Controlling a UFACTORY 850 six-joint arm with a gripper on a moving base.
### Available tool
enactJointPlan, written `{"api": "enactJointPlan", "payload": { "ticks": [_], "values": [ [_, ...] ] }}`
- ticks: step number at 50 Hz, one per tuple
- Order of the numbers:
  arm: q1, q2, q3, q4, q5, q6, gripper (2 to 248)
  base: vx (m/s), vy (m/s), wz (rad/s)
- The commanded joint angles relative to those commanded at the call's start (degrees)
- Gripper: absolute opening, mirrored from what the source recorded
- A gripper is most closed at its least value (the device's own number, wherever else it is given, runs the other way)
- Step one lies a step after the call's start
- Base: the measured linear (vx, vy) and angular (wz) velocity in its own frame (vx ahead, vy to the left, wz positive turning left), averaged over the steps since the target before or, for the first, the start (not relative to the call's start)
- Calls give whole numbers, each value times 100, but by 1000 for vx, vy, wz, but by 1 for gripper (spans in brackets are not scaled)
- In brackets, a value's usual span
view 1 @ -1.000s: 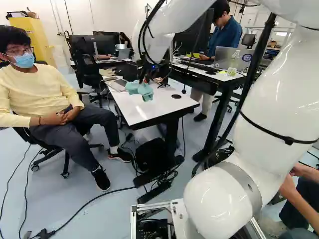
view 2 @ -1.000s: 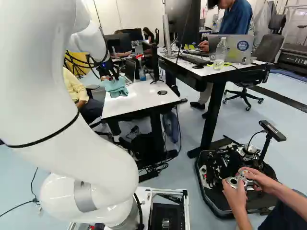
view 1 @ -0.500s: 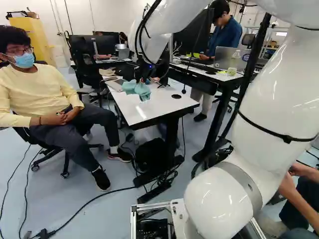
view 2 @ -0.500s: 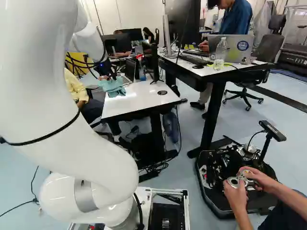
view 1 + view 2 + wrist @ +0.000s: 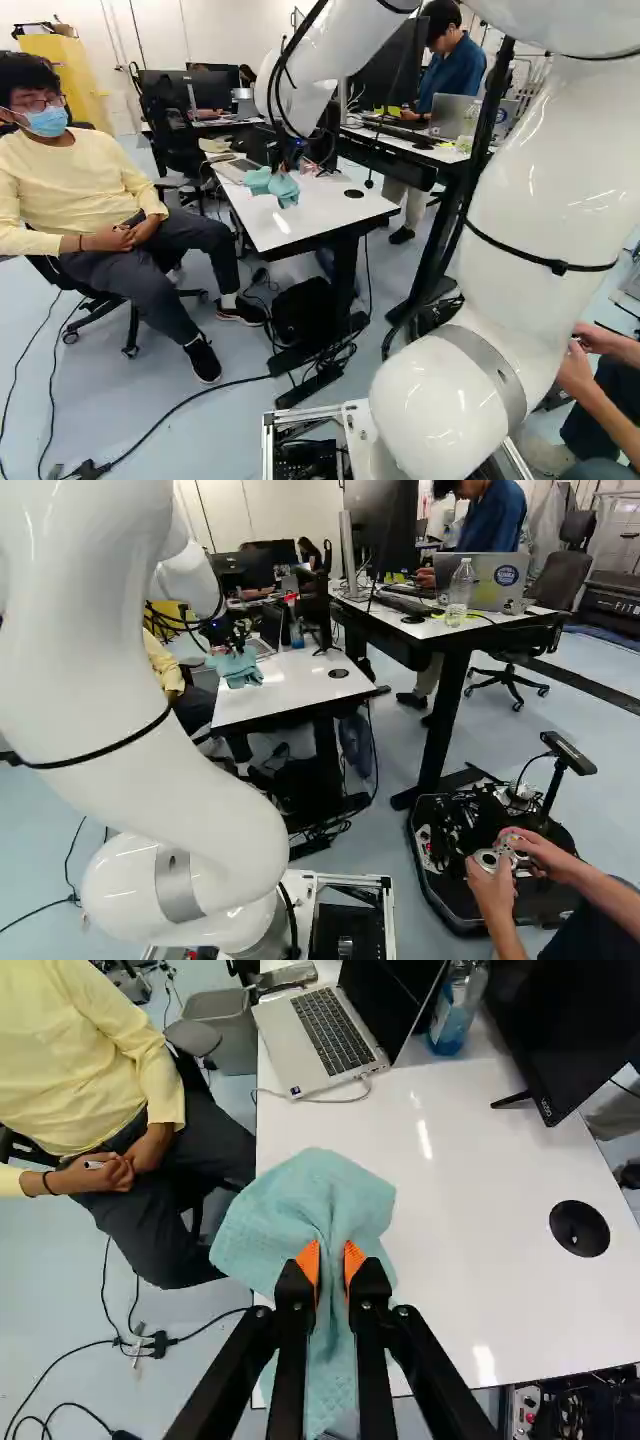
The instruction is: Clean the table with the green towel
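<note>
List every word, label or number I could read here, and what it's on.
None reads whole and surely.
Black equipment, right edge of the right base view: large letters, cut off.
Round sticker on the laptop behind the bottle: blurred.
Monitor in the wrist view: small mark, unclear.

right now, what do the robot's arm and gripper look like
The arm is glossy white and rounded, with a grey band low down, black straps and looping black cables. The gripper is black, with two fingers and orange pads.
</note>
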Motion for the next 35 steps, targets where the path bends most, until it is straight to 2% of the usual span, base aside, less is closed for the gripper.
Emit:
{"api": "enactJointPlan", "payload": {
  "ticks": [35],
  "values": [
    [137, -315, 154, 0, 737, 0, 51, 0, 0, 0]
  ]
}}
